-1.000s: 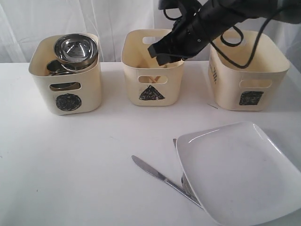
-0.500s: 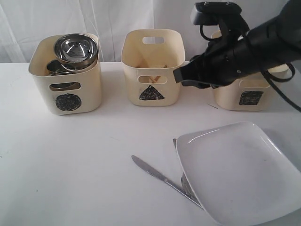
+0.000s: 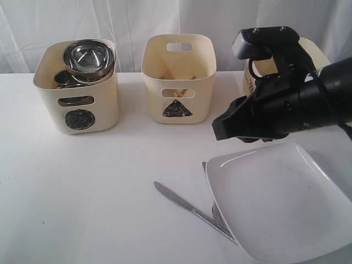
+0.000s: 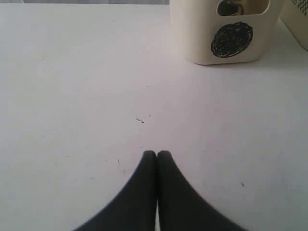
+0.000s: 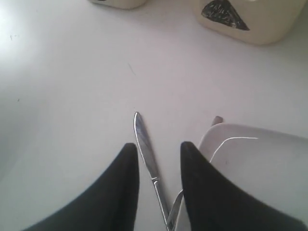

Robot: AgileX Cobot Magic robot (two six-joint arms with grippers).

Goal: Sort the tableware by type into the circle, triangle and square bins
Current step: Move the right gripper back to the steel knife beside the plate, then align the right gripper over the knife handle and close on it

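A steel knife (image 3: 187, 205) lies on the table by the front-left edge of the large white square plate (image 3: 280, 203). Steel utensil handles (image 3: 204, 165) stick out from under that plate. My right gripper (image 3: 220, 127) hangs open and empty over the plate's back-left corner. In the right wrist view the knife (image 5: 144, 144) shows below, between the spread fingers of the right gripper (image 5: 159, 147), beside the plate (image 5: 255, 163). The circle bin (image 3: 77, 104) holds a steel bowl (image 3: 88, 58) on top of other steelware. Wooden chopsticks (image 3: 179, 92) are in the triangle bin (image 3: 179, 82). My left gripper (image 4: 157, 154) is shut and empty over bare table.
The square bin (image 3: 248, 85) stands at the back right, mostly hidden behind my right arm. White curtains close off the back. The circle bin (image 4: 226, 33) shows ahead of the left gripper in the left wrist view. The triangle bin (image 5: 250, 19) shows in the right wrist view.
My right arm has come away from above the triangle bin, swinging right and then down toward the front, to just over the plate's back-left corner. Nothing on the table moved.
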